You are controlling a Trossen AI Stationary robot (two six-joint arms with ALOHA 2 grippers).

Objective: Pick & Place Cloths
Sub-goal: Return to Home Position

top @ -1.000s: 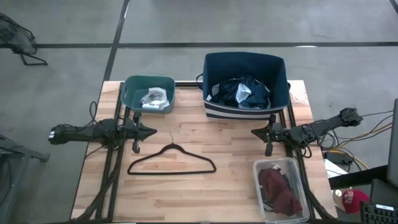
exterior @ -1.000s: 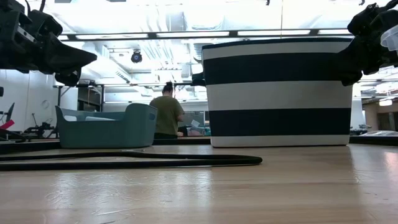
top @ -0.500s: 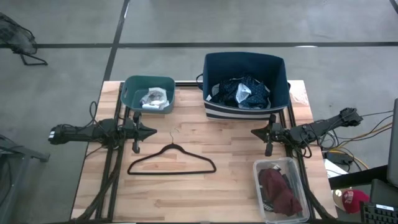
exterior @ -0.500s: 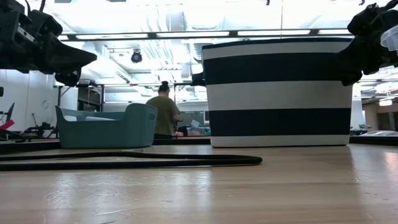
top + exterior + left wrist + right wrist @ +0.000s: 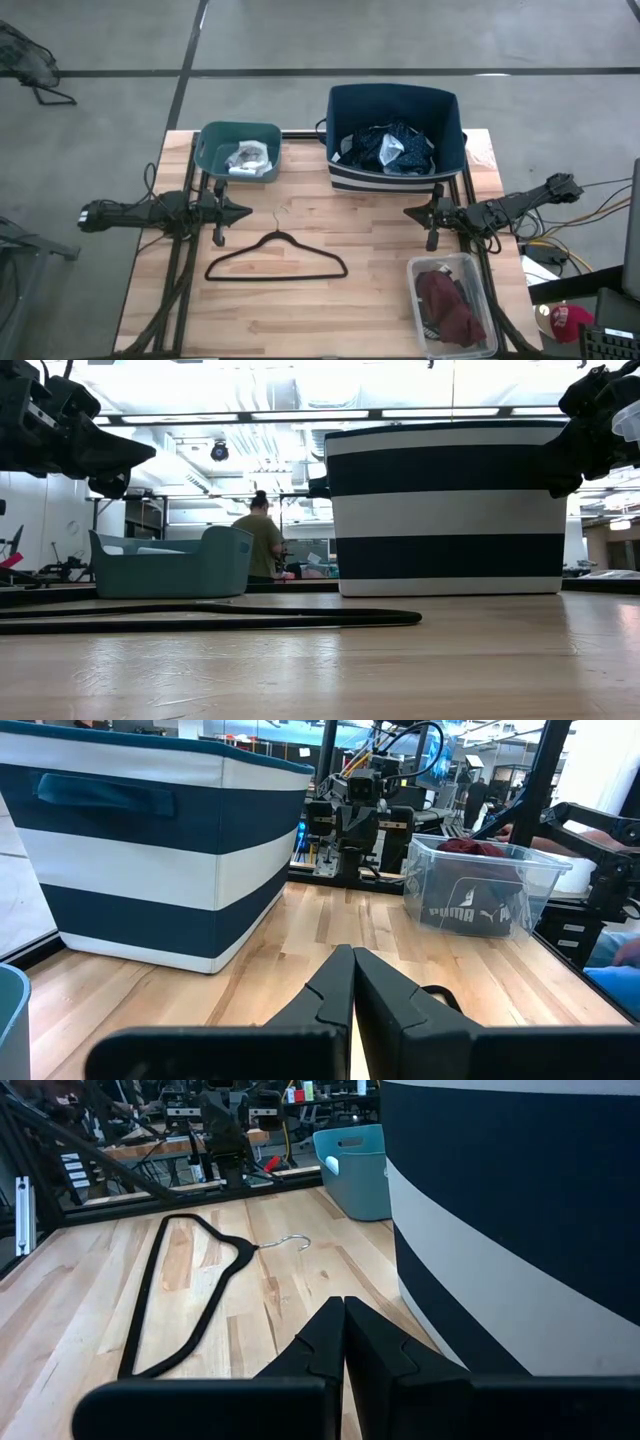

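Left gripper [image 5: 243,212] and right gripper [image 5: 410,212] sit parked at the table [image 5: 300,310] sides, fingers [image 5: 325,995] pressed together, empty, since cloths [image 5: 395,148] lie binned.

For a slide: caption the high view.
Parked: left gripper and right gripper shut; socks in teal bin, navy top in striped basket, hanger on table.

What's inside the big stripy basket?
A crumpled navy patterned top lies on top inside the striped basket. Whatever is underneath it is covered. The left gripper and right gripper wait shut, away from it.
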